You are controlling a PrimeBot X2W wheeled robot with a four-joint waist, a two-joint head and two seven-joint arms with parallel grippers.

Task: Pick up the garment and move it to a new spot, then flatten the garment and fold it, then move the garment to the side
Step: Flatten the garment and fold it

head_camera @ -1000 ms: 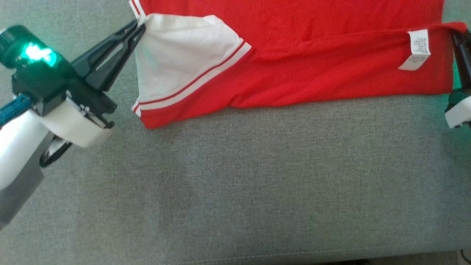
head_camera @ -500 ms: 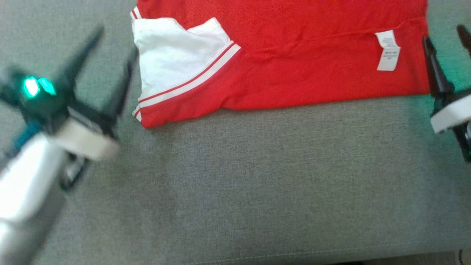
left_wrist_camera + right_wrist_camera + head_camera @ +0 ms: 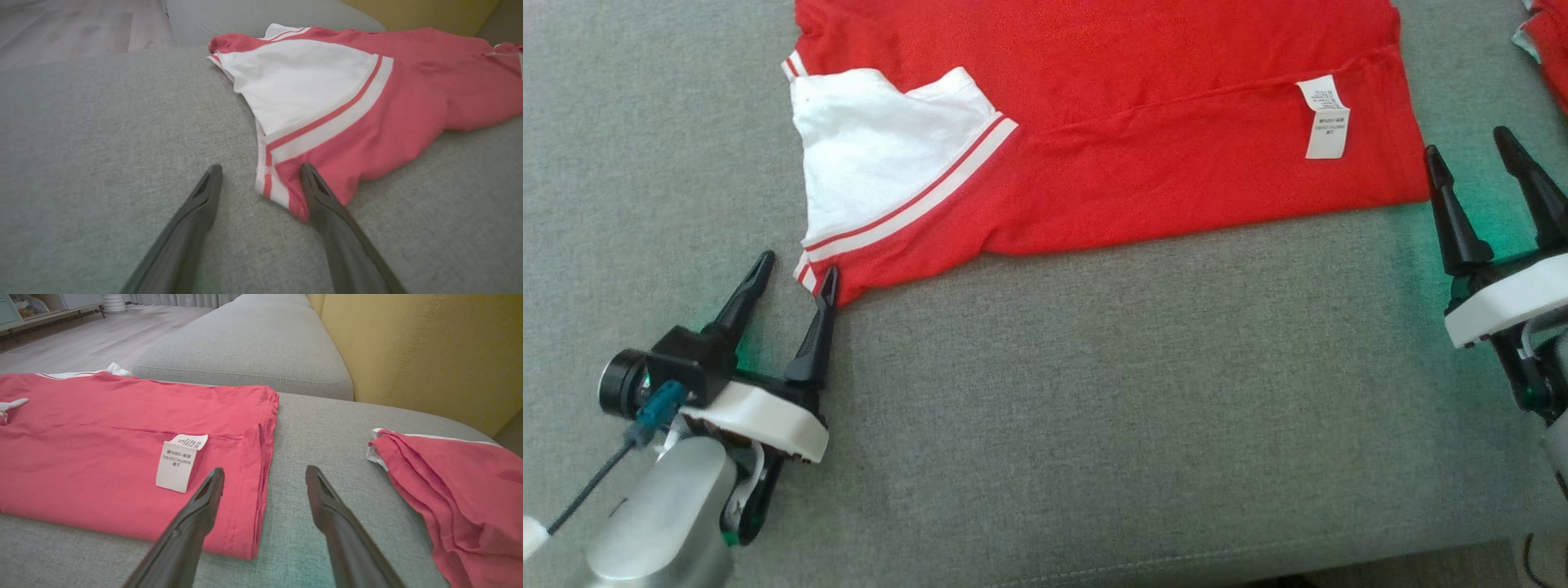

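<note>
We are hovering the left gripper (image 3: pixel 798 265) at the sleeve corner of the shirt (image 3: pixel 1135 163), the right gripper (image 3: pixel 1467 143) beside its hem, jaws wide. The shirt is lying half-folded on the sofa (image 3: pixel 1094 408). Pinching shallowly risks catching 1 layer, skewing the fold.

Garment (image 3: pixel 1135 163) lies flat on sofa cushion (image 3: pixel 1094 408). L gripper (image 3: pixel 796 269) at its near-left corner, R gripper (image 3: pixel 1466 145) just beside its right edge. 2nd garment (image 3: pixel 1547 49) farther right, apart.
</note>
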